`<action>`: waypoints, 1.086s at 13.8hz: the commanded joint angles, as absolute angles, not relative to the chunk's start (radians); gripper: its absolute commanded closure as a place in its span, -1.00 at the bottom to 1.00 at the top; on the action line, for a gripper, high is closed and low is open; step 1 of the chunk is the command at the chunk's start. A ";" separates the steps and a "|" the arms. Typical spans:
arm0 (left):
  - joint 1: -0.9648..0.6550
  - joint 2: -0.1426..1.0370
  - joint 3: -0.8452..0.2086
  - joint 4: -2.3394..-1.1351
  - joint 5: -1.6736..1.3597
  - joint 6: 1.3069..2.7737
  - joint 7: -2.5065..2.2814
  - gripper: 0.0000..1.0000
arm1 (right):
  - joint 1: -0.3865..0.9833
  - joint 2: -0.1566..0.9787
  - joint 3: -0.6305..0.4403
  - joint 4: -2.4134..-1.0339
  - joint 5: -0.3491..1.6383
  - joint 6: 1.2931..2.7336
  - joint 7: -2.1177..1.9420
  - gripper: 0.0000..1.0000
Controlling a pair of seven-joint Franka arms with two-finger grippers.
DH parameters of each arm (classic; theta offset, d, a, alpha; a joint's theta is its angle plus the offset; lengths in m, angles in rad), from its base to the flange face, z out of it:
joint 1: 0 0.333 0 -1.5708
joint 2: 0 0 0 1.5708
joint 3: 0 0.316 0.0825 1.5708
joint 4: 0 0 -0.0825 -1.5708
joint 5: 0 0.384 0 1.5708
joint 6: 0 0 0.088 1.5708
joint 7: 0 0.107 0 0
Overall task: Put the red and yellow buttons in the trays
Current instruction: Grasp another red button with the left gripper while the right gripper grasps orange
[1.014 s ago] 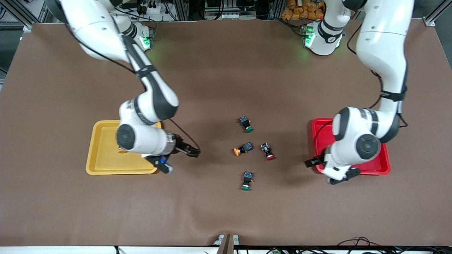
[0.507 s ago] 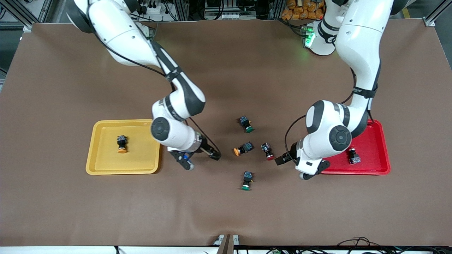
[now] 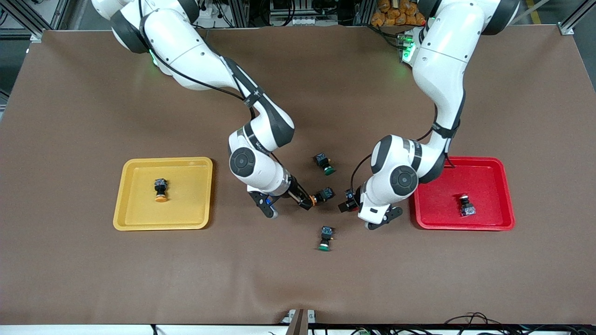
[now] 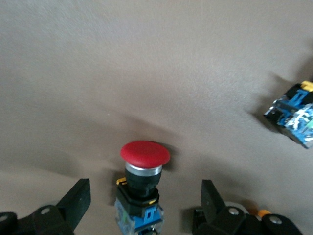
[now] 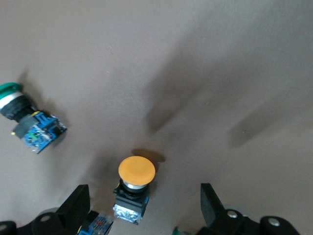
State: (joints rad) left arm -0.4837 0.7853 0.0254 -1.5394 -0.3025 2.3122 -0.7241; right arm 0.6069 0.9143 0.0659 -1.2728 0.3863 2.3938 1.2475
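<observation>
A yellow tray (image 3: 135, 218) holds one orange-yellow button (image 3: 160, 190). A red tray (image 3: 493, 186) holds one red button (image 3: 465, 205). My right gripper (image 3: 306, 203) is open low over the second orange-yellow button (image 3: 322, 195). In the right wrist view this button (image 5: 136, 183) lies between the open fingers (image 5: 74, 204) of the right gripper (image 5: 142, 203), untouched. My left gripper (image 3: 348, 205) is open over the second red button (image 3: 349, 192). In the left wrist view that button (image 4: 144, 176) lies between the open fingers (image 4: 211, 199) of the left gripper (image 4: 143, 203).
Two green-capped switches lie on the brown mat, one (image 3: 324, 164) farther from the front camera than the grippers, one (image 3: 325, 237) nearer. The first also shows in the right wrist view (image 5: 27, 117). Another switch's rear block (image 4: 293, 115) shows in the left wrist view.
Both arms have swung from over their trays to the middle of the table. Each open gripper now straddles a button, and the buttons lying in the trays have come into view.
</observation>
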 commanded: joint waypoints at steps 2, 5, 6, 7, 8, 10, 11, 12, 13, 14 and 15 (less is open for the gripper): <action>-0.492 0.798 0.040 -1.529 -0.282 2.322 -0.736 -1.00 | 0.653 0.986 0.031 -1.197 0.394 2.447 1.318 -1.00; -0.492 0.798 0.040 -1.529 -0.281 2.322 -0.735 -0.13 | 0.673 1.029 0.029 -1.146 0.394 2.450 1.356 -1.00; -0.492 0.796 0.040 -1.528 -0.281 2.322 -0.735 0.23 | 0.675 1.038 0.029 -1.140 0.394 2.450 1.358 -1.00; -0.492 0.796 0.038 -1.528 -0.281 2.322 -0.736 0.55 | 0.675 1.043 0.029 -1.137 0.394 2.456 1.359 -1.00; -0.492 0.796 0.038 -1.528 -0.281 2.321 -0.736 0.85 | 0.678 1.049 0.029 -1.135 0.394 2.471 1.361 -1.00; -0.491 0.795 0.038 -1.528 -0.281 2.321 -0.736 0.94 | 0.690 1.065 0.029 -1.134 0.394 2.496 1.371 -1.00; -0.489 0.792 0.038 -1.526 -0.281 2.319 -0.735 0.96 | 0.692 1.071 0.029 -1.126 0.394 2.496 1.371 -1.00; -0.485 0.788 0.040 -1.526 -0.281 2.315 -0.729 1.00 | 0.692 1.081 0.029 -1.118 0.394 2.496 1.371 -0.85; -0.480 0.781 0.041 -1.525 -0.276 2.310 -0.726 1.00 | 0.693 1.094 0.029 -1.108 0.394 2.496 1.373 -0.70; -0.476 0.778 0.043 -1.523 -0.258 2.307 -0.724 1.00 | 0.693 1.100 0.029 -1.100 0.394 2.496 1.371 -0.25; -0.472 0.775 0.046 -1.520 -0.235 2.292 -0.724 1.00 | 0.692 1.101 0.029 -1.098 0.391 2.496 1.368 0.56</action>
State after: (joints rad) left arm -0.4802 0.7931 0.0408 -1.5241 -0.2800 2.3159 -0.7232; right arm 0.6795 1.0627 0.0451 -1.1584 0.3863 2.4985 1.3522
